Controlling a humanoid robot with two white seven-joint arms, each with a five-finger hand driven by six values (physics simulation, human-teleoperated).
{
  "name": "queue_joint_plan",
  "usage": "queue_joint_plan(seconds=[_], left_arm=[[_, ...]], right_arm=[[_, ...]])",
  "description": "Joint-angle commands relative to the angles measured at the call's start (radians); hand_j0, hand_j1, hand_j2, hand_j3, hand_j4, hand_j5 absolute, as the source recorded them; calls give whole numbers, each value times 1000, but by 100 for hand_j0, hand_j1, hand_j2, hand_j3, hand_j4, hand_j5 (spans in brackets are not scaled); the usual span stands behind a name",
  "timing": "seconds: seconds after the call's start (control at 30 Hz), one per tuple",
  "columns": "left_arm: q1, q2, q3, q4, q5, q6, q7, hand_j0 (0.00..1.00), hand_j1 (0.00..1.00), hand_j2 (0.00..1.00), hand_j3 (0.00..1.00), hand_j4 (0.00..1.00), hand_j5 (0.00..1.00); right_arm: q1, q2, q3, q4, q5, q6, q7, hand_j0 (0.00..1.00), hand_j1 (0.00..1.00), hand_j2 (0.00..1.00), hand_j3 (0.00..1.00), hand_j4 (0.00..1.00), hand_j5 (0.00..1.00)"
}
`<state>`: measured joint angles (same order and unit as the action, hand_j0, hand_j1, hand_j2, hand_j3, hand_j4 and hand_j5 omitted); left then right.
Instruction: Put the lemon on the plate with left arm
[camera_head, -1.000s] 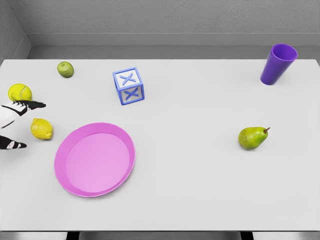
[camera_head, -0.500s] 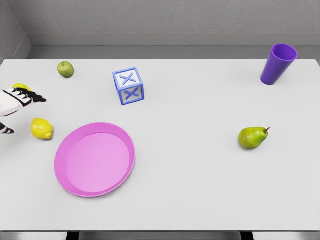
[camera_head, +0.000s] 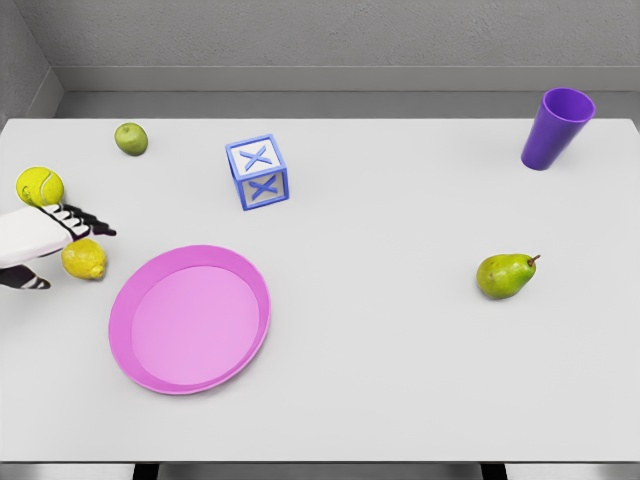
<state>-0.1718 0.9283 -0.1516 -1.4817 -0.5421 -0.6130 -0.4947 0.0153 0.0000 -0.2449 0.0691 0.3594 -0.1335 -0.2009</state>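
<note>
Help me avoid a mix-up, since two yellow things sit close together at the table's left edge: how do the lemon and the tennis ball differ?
The lemon is a deeper, golden yellow; the tennis ball is greener yellow with a pale curved seam. The lemon is oval with a nub at one end; the tennis ball is round. The left robot hand reaches over the lemon, while the tennis ball sits clear behind it. Both look similar in size.

We see a yellow lemon (camera_head: 84, 259) and a pink plate (camera_head: 190, 318) on a pale grey surface (camera_head: 400, 350). The left hand (camera_head: 45, 240) is white with black fingertips. The block (camera_head: 258, 172) is white with blue X marks (blue edges too). The cup (camera_head: 556, 128) is purple, the pear (camera_head: 505, 275) green.
</note>
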Motion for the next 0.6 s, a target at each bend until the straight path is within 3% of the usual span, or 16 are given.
queue_joint_plan(seconds=[0.0, 0.43, 0.57], left_arm=[[0, 1, -12, 1, 2, 2, -1, 93, 93, 93, 93, 93, 93], [-25, -66, -14, 11, -68, 2, -1, 94, 94, 94, 94, 94, 94], [-35, -68, -42, 11, -79, 2, -1, 94, 94, 94, 94, 94, 94]], right_arm=[[0, 0, -1, 0, 0, 0, 0, 100, 100, 100, 100, 100, 100], [0, 0, -1, 0, 0, 0, 0, 100, 100, 100, 100, 100, 100], [0, 0, 1, 0, 0, 0, 0, 100, 100, 100, 100, 100, 100]])
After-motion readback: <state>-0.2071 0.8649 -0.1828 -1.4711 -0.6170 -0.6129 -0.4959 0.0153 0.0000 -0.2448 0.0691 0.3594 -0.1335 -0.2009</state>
